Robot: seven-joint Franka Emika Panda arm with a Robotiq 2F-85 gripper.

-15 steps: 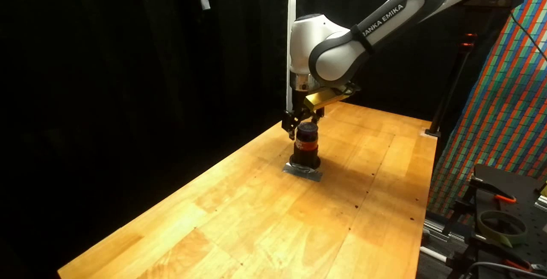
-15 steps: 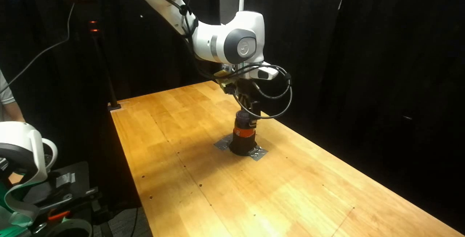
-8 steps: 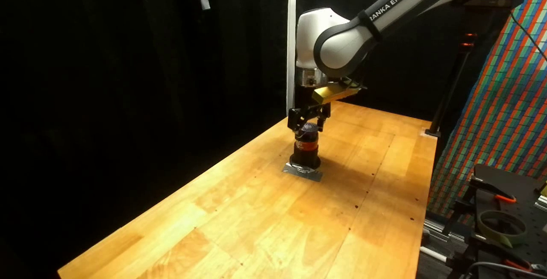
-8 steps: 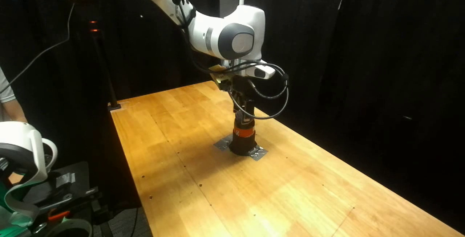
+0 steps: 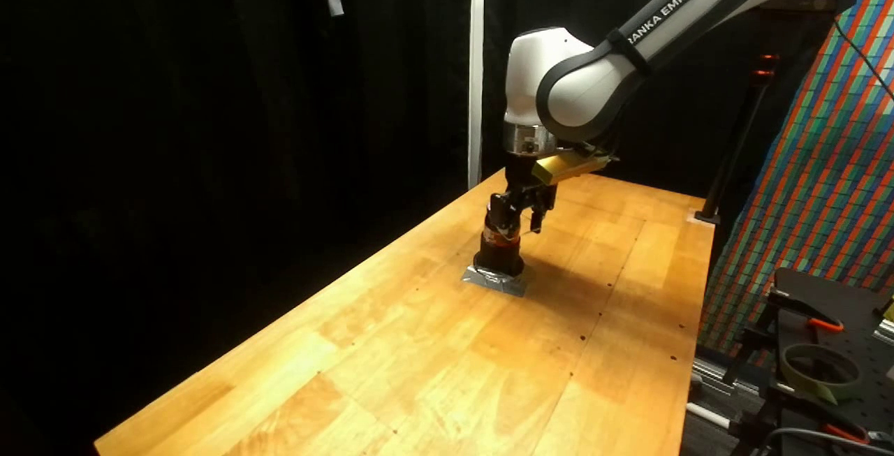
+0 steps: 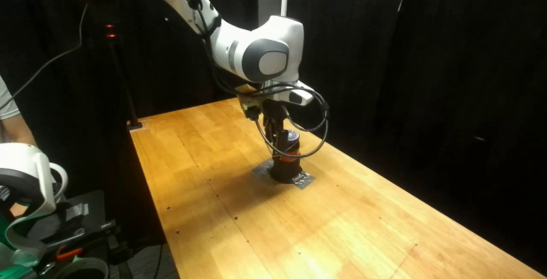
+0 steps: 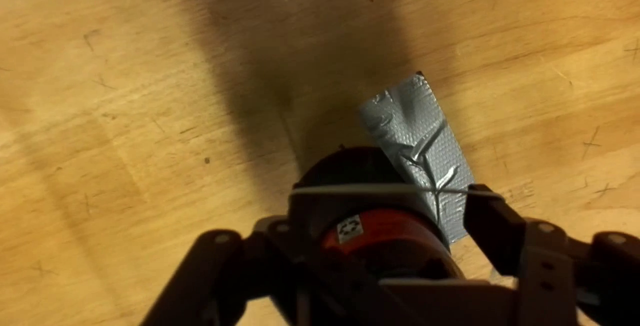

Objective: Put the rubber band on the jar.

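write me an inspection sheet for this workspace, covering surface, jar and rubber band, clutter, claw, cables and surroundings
surface: wooden table, small dark spots
jar: upright, black base at its foot, grey tape from base to table
rubber band: pale strand stretched across the claw; whether it circles the jar can't be told
clutter: tape roll on a black side stand beyond the table's edge
claw: open, close to the jar; contact can't be told
cables: black cables loop beside the claw; in an exterior view one passes in front of the jar
surroundings: black backdrop; person's arm at the edge of an exterior view
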